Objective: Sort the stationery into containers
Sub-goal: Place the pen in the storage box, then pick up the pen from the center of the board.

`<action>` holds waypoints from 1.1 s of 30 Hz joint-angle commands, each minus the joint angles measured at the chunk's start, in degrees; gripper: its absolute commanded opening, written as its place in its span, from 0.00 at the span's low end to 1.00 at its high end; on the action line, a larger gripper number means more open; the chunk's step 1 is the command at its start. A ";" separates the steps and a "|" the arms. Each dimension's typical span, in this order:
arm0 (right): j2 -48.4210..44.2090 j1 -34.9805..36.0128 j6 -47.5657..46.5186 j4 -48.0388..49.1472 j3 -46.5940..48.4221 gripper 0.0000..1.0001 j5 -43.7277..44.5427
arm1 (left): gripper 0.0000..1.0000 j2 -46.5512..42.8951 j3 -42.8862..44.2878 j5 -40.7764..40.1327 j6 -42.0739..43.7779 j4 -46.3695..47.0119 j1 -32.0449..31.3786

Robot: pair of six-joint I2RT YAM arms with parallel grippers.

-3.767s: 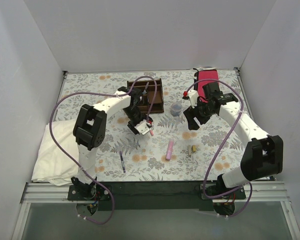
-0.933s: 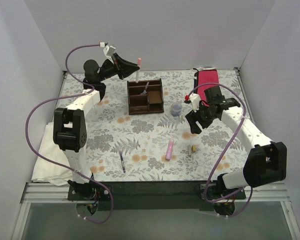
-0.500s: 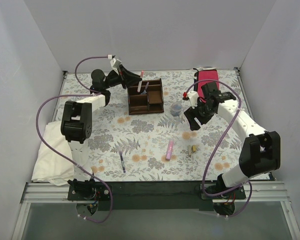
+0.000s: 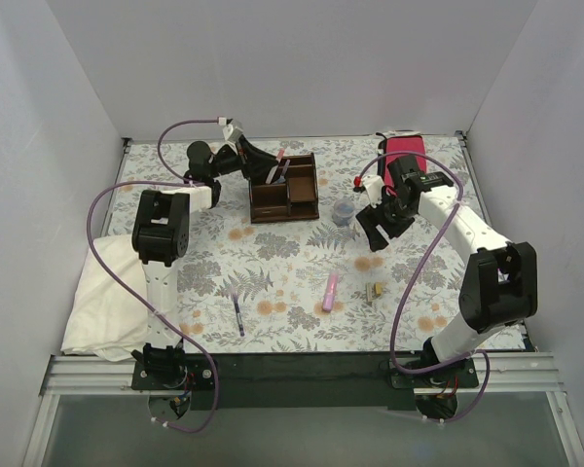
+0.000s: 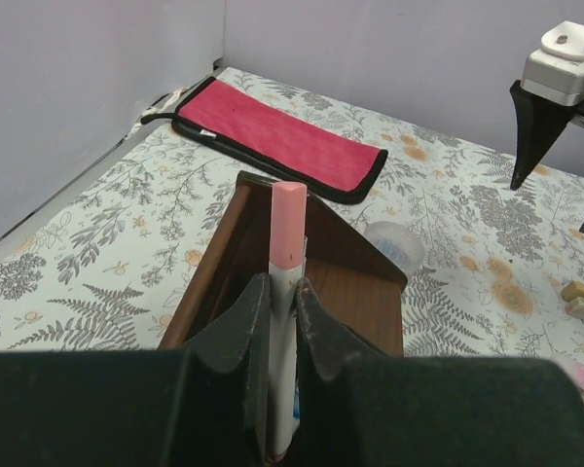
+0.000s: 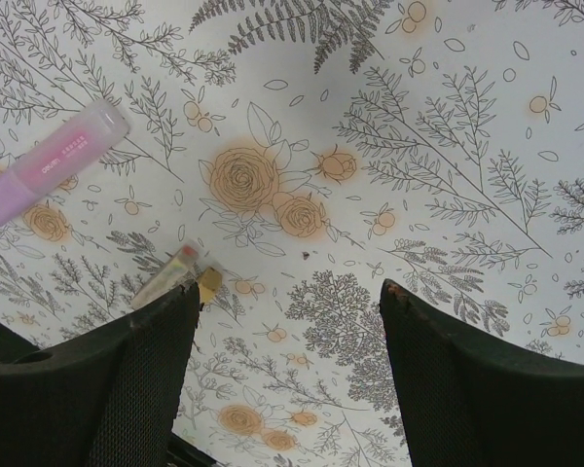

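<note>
My left gripper is shut on a thin pen with a pink cap and a white barrel. It holds the pen tilted over the back-left part of the dark brown wooden organiser, and the pen's lower end shows below the fingers. The left wrist view shows the organiser's wall just beyond the jaws. My right gripper hangs open over bare tablecloth with nothing between its fingers. A fat pink marker, a tiny yellowish-brown block and a black pen lie on the table. A bluish-grey cup stands right of the organiser.
A flat red cloth lies at the back right, under the right arm. A white cloth hangs over the table's left edge. White walls close in three sides. In the right wrist view the marker and block lie left of the jaws.
</note>
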 commanded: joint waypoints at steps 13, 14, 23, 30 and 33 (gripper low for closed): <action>4.16 1.52 0.09 1.20 5.56 0.80 -2.45 | 0.51 -19.00 -7.85 1.87 3.50 -4.82 1.14; 4.08 1.52 0.09 1.63 5.82 0.80 -2.62 | 0.51 -21.46 -8.82 1.34 4.72 -6.23 1.50; 0.30 5.82 -8.69 -0.65 4.51 0.80 -6.85 | 0.58 -49.43 -5.41 -6.78 104.70 -123.37 1.77; -0.93 14.08 -13.53 -0.82 4.94 0.78 -7.02 | 0.59 -59.98 -19.98 -24.91 137.78 -139.49 0.71; -2.60 16.20 -12.67 -0.47 5.82 0.78 -6.93 | 0.58 -59.10 -22.61 -22.32 138.15 -139.57 0.01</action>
